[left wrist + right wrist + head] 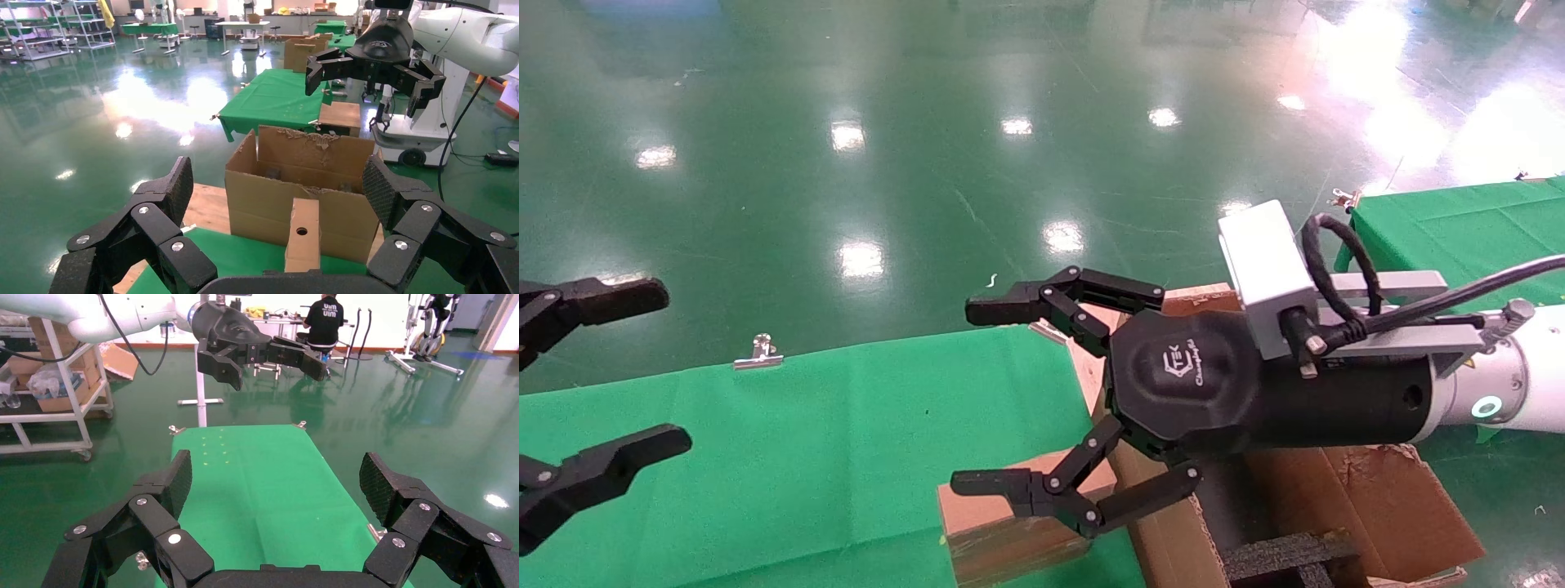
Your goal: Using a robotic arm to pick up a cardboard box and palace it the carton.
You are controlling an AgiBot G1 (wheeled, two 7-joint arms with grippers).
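The white robotic arm (1524, 376) reaches in from the right. Its black right gripper (985, 396) is open and empty, hovering well above the cardboard box (1001, 531). This small brown box lies on the green table beside the carton (1369, 498). In the left wrist view the box (303, 236) shows its round hole and rests against the carton's near wall (257, 196). My left gripper (613, 376) is open and empty at the left edge. The box is out of sight in the right wrist view, where the right gripper (275, 484) is open.
The green cloth table (846, 441) has metal clips (758, 351) on its far edge. Black foam (1279, 555) lies inside the carton. A second green table (1459, 229) stands at the right. A wooden board (208, 208) lies under the carton. The floor is shiny green.
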